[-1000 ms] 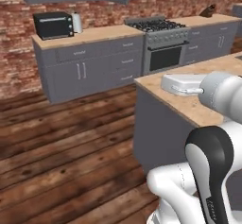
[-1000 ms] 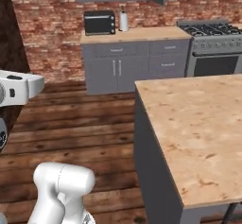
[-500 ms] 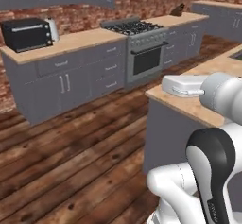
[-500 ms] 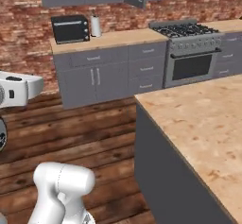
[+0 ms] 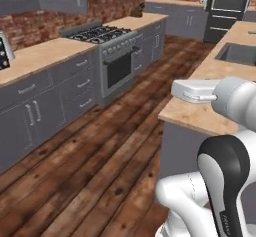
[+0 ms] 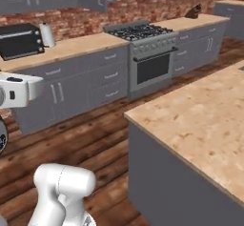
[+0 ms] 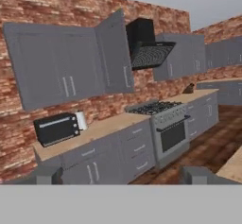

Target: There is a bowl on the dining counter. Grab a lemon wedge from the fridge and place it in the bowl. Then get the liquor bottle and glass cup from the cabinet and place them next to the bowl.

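Our hand (image 7: pixel 121 175) rides high with fingers spread wide, carrying nothing, facing the stove (image 7: pixel 163 119) and toaster oven (image 7: pixel 56 127). The dining worktop (image 6: pixel 200 125) sits beside us, bare where we see it. Bowl, lemon: neither spotted yet; fridge: at the far end. We judge we're in transit, searching.

Toaster oven (image 7: pixel 56 128) on counter (image 7: pixel 108 125), left of stove (image 7: pixel 153 108).

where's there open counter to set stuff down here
The island counter is bare across its near corner. The wall counter has a free stretch between the paper towel roll and the stove. Its left end is crowded by the toaster oven.
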Robot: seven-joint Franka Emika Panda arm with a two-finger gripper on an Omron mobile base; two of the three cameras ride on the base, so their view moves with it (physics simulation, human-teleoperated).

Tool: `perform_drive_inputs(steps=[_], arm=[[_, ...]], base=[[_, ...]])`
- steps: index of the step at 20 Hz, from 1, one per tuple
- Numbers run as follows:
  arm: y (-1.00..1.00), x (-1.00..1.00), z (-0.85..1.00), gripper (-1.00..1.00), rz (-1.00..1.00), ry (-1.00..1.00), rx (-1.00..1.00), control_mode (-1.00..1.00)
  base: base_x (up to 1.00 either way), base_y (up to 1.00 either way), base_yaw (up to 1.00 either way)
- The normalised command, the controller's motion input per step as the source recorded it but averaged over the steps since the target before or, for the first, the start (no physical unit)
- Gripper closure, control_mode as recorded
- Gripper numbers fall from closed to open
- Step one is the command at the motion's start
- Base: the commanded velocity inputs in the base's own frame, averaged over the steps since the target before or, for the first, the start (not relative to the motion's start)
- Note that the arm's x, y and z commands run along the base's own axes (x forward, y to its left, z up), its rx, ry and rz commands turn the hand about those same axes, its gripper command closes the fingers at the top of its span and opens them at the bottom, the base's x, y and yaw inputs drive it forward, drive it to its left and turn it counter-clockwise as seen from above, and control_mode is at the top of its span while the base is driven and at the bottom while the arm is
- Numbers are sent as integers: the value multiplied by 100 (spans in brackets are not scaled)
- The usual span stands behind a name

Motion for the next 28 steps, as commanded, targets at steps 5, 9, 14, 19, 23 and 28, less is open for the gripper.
perform_drive_inputs(steps=[5, 9, 14, 19, 23, 28], arm=[[0, 0, 0, -100, 0, 0, 0, 100], [0, 0, 0, -100, 0, 0, 0, 100], [0, 0, 0, -100, 0, 0, 0, 100], [0, 0, 0, -100, 0, 0, 0, 100], [0, 0, 0, -100, 0, 0, 0, 100], [0, 0, 0, -100, 0, 0, 0, 100]], base=[[65, 79, -47], [62, 78, -44], [64, 80, -43], [65, 79, -42], [72, 91, -43], [84, 60, -45]])
